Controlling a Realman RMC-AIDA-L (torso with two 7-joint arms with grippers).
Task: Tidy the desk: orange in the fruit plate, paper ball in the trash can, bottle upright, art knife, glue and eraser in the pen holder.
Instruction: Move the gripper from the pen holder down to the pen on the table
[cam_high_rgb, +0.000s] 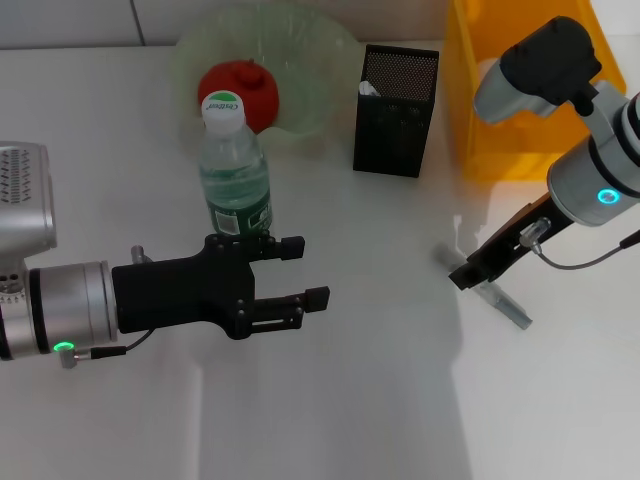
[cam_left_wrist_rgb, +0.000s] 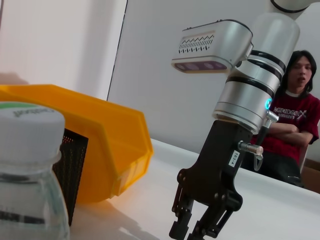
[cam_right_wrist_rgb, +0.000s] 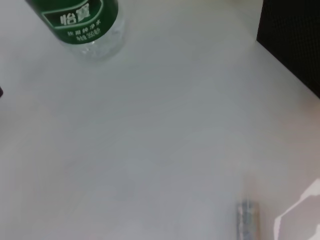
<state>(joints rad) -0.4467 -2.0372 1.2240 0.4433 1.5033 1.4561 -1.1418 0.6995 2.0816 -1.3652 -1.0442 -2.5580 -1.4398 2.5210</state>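
Art knife (cam_high_rgb: 505, 306), a slim grey tool, lies flat on the desk (cam_high_rgb: 330, 420) at right of centre in the head view, directly beneath the right gripper (cam_high_rgb: 462, 277). That gripper's fingers are partly open; nothing is seen held.

Left gripper (cam_high_rgb: 305, 270), lower left, fingers parted and empty, sits just beside the upright bottle (cam_high_rgb: 236, 170).

Risks, as judged:
- A thin, flat knife may skid or tip out of a shallow pinch.
- A careless left-arm move could topple the bottle.

Count: one orange (cam_high_rgb: 240, 92) in one fruit plate (cam_high_rgb: 310, 60); one bottle; one pen holder (cam_high_rgb: 396, 110); one trash can (cam_high_rgb: 470, 110); one knife. Glue, eraser, paper ball: not identified.
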